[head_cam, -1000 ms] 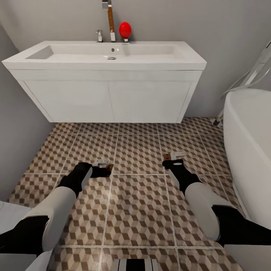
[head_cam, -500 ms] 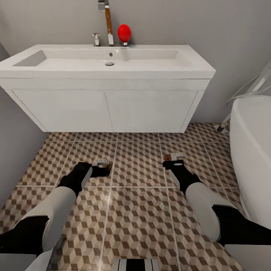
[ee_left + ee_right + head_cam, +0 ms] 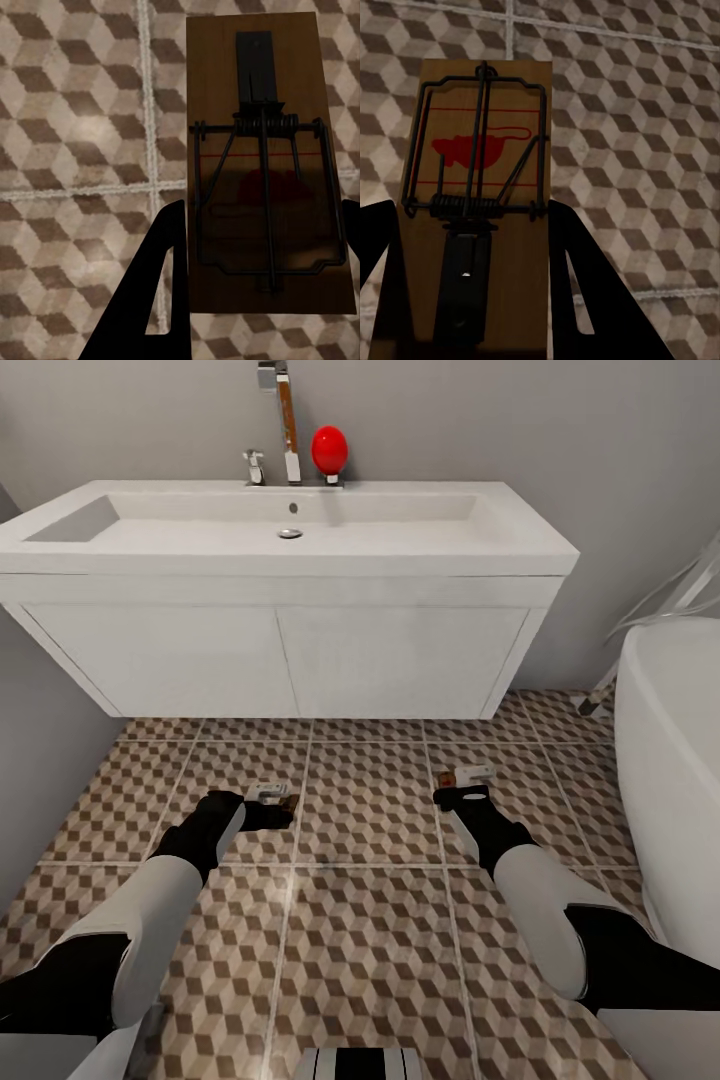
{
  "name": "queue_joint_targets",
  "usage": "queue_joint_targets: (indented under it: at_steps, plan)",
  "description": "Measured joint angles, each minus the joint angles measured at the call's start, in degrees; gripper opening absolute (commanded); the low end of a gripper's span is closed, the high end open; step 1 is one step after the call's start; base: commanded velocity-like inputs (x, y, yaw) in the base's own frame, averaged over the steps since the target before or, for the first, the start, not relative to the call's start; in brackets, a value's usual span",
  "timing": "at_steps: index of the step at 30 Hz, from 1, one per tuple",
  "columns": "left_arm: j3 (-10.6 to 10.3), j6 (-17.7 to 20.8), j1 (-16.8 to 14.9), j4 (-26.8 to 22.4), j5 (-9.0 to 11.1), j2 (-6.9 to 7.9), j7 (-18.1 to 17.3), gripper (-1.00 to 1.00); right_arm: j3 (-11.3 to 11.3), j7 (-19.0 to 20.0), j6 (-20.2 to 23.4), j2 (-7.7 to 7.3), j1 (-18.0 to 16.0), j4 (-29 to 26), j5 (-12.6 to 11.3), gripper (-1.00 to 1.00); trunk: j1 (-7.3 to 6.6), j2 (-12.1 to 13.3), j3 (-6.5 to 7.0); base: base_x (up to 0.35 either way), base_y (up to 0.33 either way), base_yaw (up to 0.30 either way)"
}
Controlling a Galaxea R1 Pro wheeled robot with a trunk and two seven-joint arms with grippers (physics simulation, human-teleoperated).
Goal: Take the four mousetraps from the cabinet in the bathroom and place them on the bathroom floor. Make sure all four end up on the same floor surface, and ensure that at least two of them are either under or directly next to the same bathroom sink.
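In front of the white sink [image 3: 420, 535] and its vanity, both arms reach over the cube-patterned bathroom floor [image 3: 370, 920]. My left gripper [image 3: 272, 810] is shut on a brown mousetrap [image 3: 274, 794], whose board, wire and red spot show between the black fingers [image 3: 161, 292] as the mousetrap [image 3: 262, 97]. My right gripper [image 3: 455, 793] is shut on a second mousetrap [image 3: 467, 773], seen close as the mousetrap [image 3: 484, 97] between the fingers [image 3: 585, 292]. Both traps hang well above the tiles. The cabinet is out of view.
A white bathtub [image 3: 680, 760] stands at the right, close to my right arm. A grey wall [image 3: 40, 760] closes the left side. On the sink's back edge are a chrome tap [image 3: 255, 465] and a red egg-shaped object [image 3: 330, 448].
The camera has moved closer to the sink, which now looks wider. Both grippers keep their mousetraps and hold the same pose over the tiles.
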Motion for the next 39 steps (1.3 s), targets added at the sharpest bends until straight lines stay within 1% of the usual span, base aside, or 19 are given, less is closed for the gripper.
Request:
queue_joint_targets:
  at_steps: [9, 14, 21, 32, 39]
  plan:
    - [0.0, 0.0, 0.0, -0.1, -0.1, 0.0, 0.0, -1.0, 0.0, 0.0, 0.1, -0.04, 0.0, 0.1, 0.0, -1.0, 0.0, 0.0, 0.0, 0.0, 0.0, 0.0]
    - [0.1, -0.1, 0.0, 0.1, -0.1, 0.0, 0.0, -1.0, 0.0, 0.1, -0.5, 0.0, 0.0, 0.1, 0.0, -1.0, -0.03, 0.0, 0.0, 0.279, 0.0, 0.0]
    - [0.1, -0.2, 0.0, 0.1, -0.1, 0.0, 0.0, -1.0, 0.0, 0.1, -0.6, 0.0, 0.0, 0.1, 0.0, -1.0, -0.02, 0.0, 0.0, 0.112, 0.0, 0.0]
    - [0.0, -0.3, 0.0, 0.1, -0.1, 0.02, 0.0, -1.0, 0.0, 0.1, -0.6, 0.04, 0.0, 0.1, 0.1, -1.0, -0.03, 0.0, 0.0, 0.28, 0.0, 0.0]
    - [0.0, -0.3, 0.0, 0.2, -0.1, 0.0, 0.1, -1.0, 0.0, -0.3, -0.5, 0.13, 0.2, 1.0, 0.1, -1.0, 0.0, 0.0, -0.03, 0.026, 0.0, 0.02]
